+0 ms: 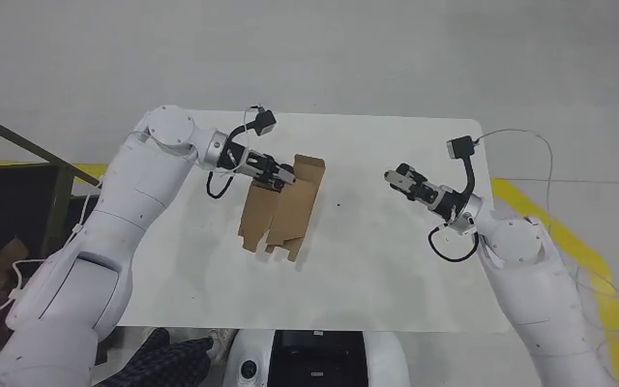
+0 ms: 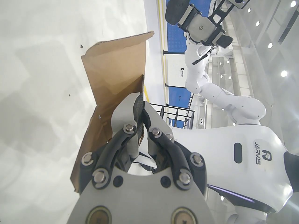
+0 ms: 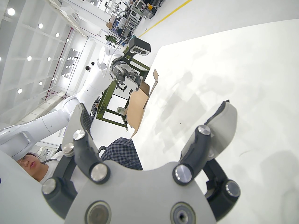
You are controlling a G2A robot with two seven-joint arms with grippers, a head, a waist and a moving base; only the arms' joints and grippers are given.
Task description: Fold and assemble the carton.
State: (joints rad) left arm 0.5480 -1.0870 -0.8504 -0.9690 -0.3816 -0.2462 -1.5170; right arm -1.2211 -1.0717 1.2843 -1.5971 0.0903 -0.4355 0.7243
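The right gripper (image 3: 153,107) hangs with jaws spread wide above the white tabletop (image 3: 233,59) — beyond, the left gripper (image 3: 127,78) holds a brown cardboard carton (image 3: 137,104).

You'll find both arms clad in smooth white shells with rounded joints, the left arm (image 1: 145,193) and the right arm (image 1: 527,252) alike, and a silver-grey section near each wrist. A black cable (image 1: 221,184) loops at the left wrist and another (image 1: 451,250) at the right (a thin pale lead also runs from the right camera). Each wrist carries a small black camera box (image 1: 263,120) on a bracket. The left gripper (image 2: 139,103) and right gripper (image 3: 153,107) share a grey plate, black links, bright round screws and pale fingers (image 3: 227,117) with dark ribbed pads. The torso (image 2: 233,141) bears a dark oval slot and dark lettering.
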